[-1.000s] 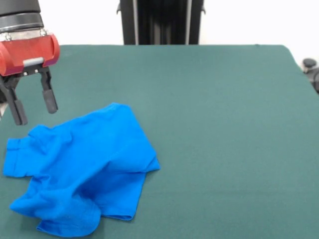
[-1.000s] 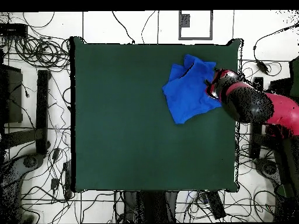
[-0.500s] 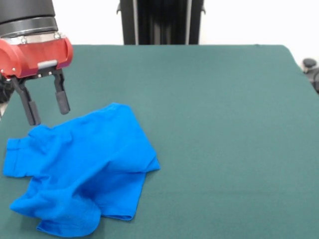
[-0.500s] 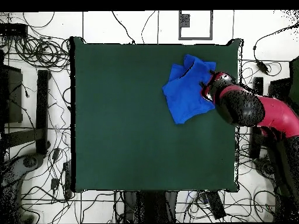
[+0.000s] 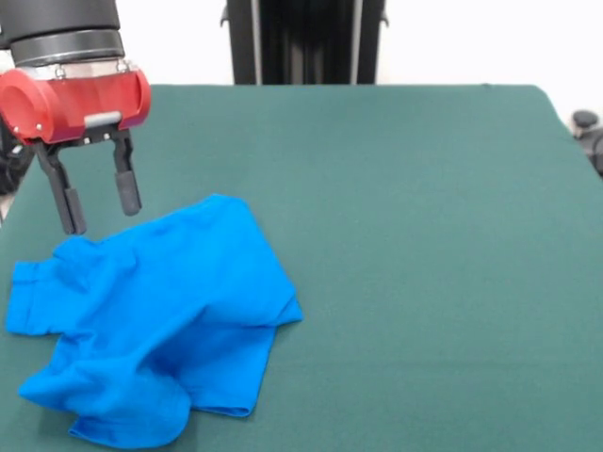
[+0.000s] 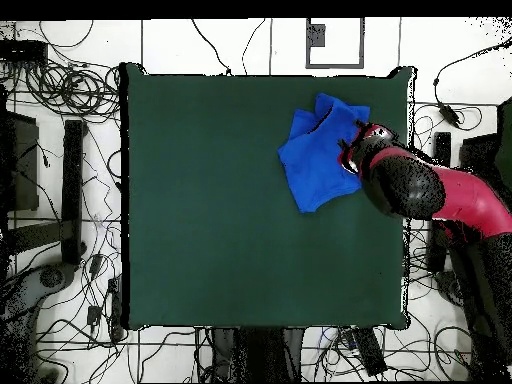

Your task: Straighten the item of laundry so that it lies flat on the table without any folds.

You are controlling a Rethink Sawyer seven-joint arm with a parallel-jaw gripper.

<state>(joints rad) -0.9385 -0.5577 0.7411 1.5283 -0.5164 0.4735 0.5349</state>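
Note:
The item of laundry (image 5: 155, 320) is a bright blue T-shirt lying crumpled at the lower left of the front view, with folds and a doubled-over lower edge. In the overhead view the item of laundry (image 6: 320, 150) sits near the top right corner of the table (image 6: 220, 220). My gripper (image 5: 97, 209) hangs open well above the shirt, its two black fingers (image 5: 126, 188) apart with nothing between them. In the overhead view the gripper shows beyond the red arm, over the shirt's right part.
The dark green table (image 5: 424, 235) stretches wide to the right of the shirt. The shirt lies close to the table's left and near edges in the front view. Cables litter the floor (image 6: 60, 90) around the table.
The gripper has moved to the right, closer to the shirt's upper edge, staying open. The shirt has not moved.

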